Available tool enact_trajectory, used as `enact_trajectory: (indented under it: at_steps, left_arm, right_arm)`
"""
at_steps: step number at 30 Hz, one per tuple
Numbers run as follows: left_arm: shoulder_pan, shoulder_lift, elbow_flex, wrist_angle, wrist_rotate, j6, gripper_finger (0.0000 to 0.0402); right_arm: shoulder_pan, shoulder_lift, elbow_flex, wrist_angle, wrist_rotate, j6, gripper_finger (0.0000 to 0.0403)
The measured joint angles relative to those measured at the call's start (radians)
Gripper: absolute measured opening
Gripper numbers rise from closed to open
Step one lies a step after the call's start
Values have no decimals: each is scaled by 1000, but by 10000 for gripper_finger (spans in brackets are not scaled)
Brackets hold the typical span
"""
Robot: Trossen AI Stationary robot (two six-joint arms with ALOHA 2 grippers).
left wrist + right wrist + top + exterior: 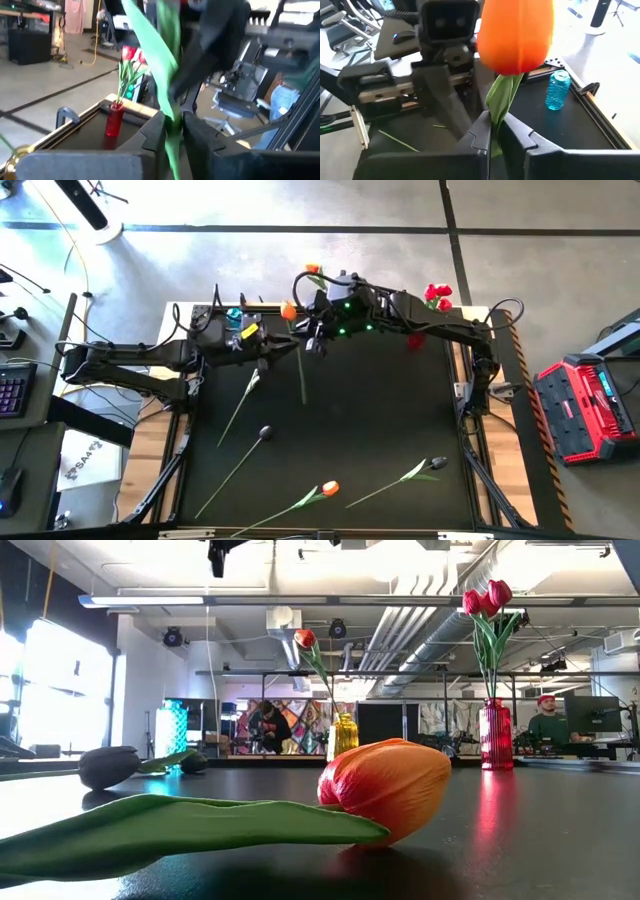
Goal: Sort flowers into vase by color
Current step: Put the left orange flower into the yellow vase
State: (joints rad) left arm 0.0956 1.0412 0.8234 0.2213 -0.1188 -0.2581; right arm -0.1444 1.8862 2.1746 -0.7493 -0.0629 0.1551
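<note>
Orange petals are filling the right wrist view, where a tulip (517,35) with a plump orange head and a pale green stem is standing up out of the right gripper (495,131), whose fingers are closing narrowly on the stem just below the head. Seen from above, this gripper (312,330) is hovering over the far middle of the black table (380,430), the flower's head (289,310) showing beside it. The left gripper (173,131) is pinching the same flower lower down, a long green leaf (157,55) rising between its fingers. Both grippers are meeting close together near the table's far edge. Four more flowers are lying on the near half of the table: two black-headed (265,432), one orange (329,489), one with a dark head (438,463). Red tulips are standing in a red vase (495,735), and one orange-red tulip in a yellow vase (345,733).
</note>
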Motion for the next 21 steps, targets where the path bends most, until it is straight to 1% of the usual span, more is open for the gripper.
enact_trajectory:
  at_steps: [2, 4, 8, 12, 14, 16, 21]
  left_arm:
    - [1, 0, 0, -27, -3, 0, 71]
    - [0, 0, 0, -56, -18, 0, 86]
    - [0, 0, 0, -158, -120, -10, 109]
    - [11, 0, 0, -217, -171, -45, 115]
    - [20, 0, -1, -221, -179, -80, 115]
    - [31, 0, -1, -219, -189, -110, 115]
    - [54, 0, -1, -220, -304, -152, 115]
  right_arm:
    - [-9, 0, 0, -5, 8, -7, 8]
    - [-14, -5, 0, -21, 40, -27, 5]
    - [-37, -33, 3, -59, 125, -82, 4]
    - [-80, -78, 5, -89, 134, -117, 3]
    - [-108, -98, 5, -115, 115, -143, 2]
    - [-138, -111, 5, -129, 73, -177, 2]
    - [-226, -126, 5, -163, -98, -275, 1]
